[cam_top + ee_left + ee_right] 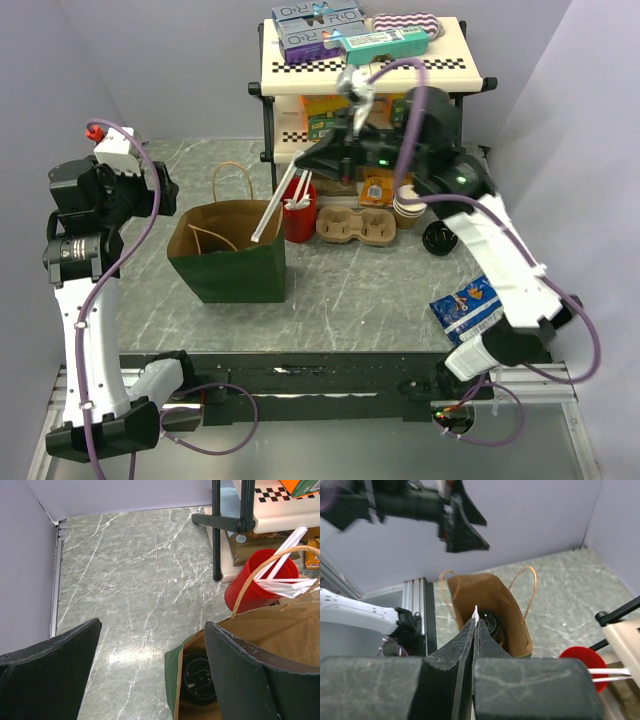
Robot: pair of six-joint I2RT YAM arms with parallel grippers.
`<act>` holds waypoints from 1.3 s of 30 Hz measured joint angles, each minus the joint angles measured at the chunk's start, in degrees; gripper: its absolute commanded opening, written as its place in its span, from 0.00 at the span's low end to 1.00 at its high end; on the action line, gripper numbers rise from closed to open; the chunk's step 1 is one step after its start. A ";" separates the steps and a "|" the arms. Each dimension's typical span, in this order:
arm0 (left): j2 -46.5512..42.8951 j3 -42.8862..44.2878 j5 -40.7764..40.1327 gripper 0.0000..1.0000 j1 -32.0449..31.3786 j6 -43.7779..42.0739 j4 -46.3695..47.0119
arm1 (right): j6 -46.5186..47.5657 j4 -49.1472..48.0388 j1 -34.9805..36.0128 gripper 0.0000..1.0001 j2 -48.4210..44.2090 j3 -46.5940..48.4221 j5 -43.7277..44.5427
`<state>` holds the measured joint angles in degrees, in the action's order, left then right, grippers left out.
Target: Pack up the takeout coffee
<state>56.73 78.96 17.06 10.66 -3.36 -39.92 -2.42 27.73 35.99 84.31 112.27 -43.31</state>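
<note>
The coffee cup (199,677), seen only as a round black lid, sits at the bottom of the open brown paper bag (228,275) on the marbled table (360,300). Above the bag's mouth, the right claw (475,622) is pinched tight on a thin white straw (272,212), which slants down into the bag; from the right wrist, the lid shows just past the claw's tips, below them and apart. The left claw (150,675) hangs spread wide off to the left of the bag, gripping nothing, the lid low beside its right-hand finger. Just beside the bag stands a red cup (298,222) of straws, then a cardboard carrier (357,228) and a stack of pale cups (407,210) before a stocked rack (365,70). A blue snack packet (468,305) lies well apart.
</note>
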 measured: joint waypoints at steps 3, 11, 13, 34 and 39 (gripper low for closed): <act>-0.50 0.00 -0.02 0.91 0.04 0.00 -0.02 | 1.40 -0.63 1.70 0.00 3.98 0.00 1.60; -1.90 -0.24 0.04 0.91 0.48 0.00 -0.02 | 5.73 -0.46 5.90 0.00 11.13 -0.90 4.98; -1.90 -0.24 0.04 0.91 0.57 0.00 -0.02 | 6.80 0.24 6.69 0.00 12.28 -1.01 6.05; -1.36 -0.24 0.85 0.96 0.68 0.04 0.09 | 13.62 8.96 9.68 0.69 17.57 -5.20 11.06; -0.85 -0.24 -0.50 1.00 0.76 1.16 0.83 | 13.05 11.47 7.17 1.00 14.75 -1.64 12.63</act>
<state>55.88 78.72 16.56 11.42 -2.20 -39.09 10.63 39.20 43.16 99.07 110.63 -30.68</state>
